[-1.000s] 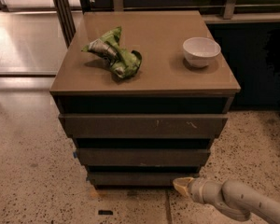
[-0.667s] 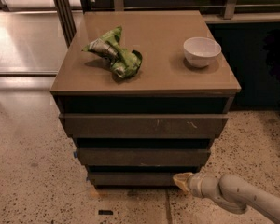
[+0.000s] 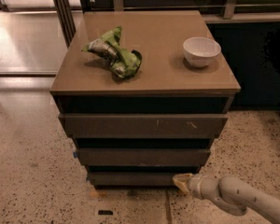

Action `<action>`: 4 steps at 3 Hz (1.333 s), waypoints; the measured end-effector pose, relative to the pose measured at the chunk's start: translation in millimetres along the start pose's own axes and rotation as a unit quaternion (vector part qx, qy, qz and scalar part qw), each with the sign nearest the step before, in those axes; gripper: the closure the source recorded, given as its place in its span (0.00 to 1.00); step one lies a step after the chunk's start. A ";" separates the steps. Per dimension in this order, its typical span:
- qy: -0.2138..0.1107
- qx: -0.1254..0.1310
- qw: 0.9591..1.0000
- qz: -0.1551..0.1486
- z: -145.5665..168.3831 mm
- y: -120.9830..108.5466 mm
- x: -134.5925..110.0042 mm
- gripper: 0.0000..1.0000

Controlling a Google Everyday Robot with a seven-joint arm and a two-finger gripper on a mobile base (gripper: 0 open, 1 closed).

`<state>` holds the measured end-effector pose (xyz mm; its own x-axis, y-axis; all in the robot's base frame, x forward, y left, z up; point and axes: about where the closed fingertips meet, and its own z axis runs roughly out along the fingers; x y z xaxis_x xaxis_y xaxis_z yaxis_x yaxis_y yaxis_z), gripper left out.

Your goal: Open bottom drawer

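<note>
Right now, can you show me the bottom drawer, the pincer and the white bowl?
bottom drawer (image 3: 130, 178): camera view, middle of its front.
pincer (image 3: 181, 180): camera view, pale tip by that drawer's right end.
white bowl (image 3: 201, 48): camera view, its inside.

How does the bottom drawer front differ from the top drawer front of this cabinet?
The dark grey-brown bottom drawer front looks narrowest and plain; the top drawer front looks widest and bears pale scratch marks. The robot's pale claw sits at the right end of the bottom drawer front, well below the top drawer front. Both are flat, handleless and dark.
</note>
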<state>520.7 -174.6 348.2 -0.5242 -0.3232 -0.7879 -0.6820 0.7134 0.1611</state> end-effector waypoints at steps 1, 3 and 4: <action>-0.007 0.024 1.000 0.018 6.1 -10.7 13.7 1.00; 0.004 0.053 0.998 0.046 31.0 -33.2 48.8 1.00; 0.007 0.057 0.998 0.038 46.9 -43.0 51.4 1.00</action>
<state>547.0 -192.7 272.9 -0.5799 -0.2728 -0.7676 -0.5775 0.8023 0.1511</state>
